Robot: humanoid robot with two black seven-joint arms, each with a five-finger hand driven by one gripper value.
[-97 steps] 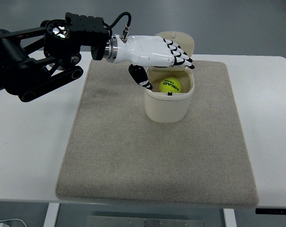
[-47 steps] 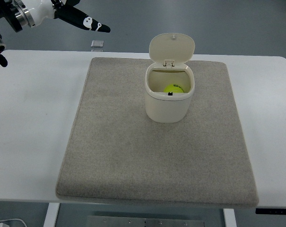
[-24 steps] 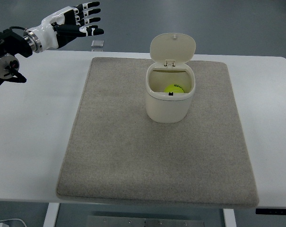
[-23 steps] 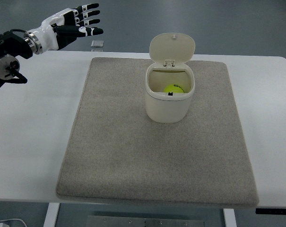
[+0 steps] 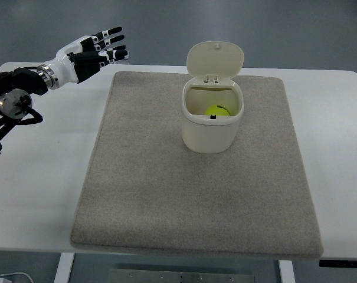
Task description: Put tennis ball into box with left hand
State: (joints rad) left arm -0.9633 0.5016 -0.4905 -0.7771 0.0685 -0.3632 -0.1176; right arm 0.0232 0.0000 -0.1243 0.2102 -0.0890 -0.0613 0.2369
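Note:
A yellow-green tennis ball point(image 5: 216, 110) lies inside the cream box point(image 5: 210, 132), whose hinged lid point(image 5: 215, 60) stands open at the back. The box sits on the beige mat point(image 5: 166, 188). My left hand point(image 5: 98, 52), white with black fingers, hovers over the table's far left corner, well away from the box. Its fingers are spread and hold nothing. The right arm is out of view.
The mat covers most of the white table point(image 5: 36, 177). A small grey square object point(image 5: 121, 55) lies at the table's far edge, just right of my left hand's fingertips. The left forearm point(image 5: 16, 100) crosses the table's left side.
My left hand let the ball go into the box and pulled back to the far left. Over the last half second it came down and slightly nearer, fingers still spread.

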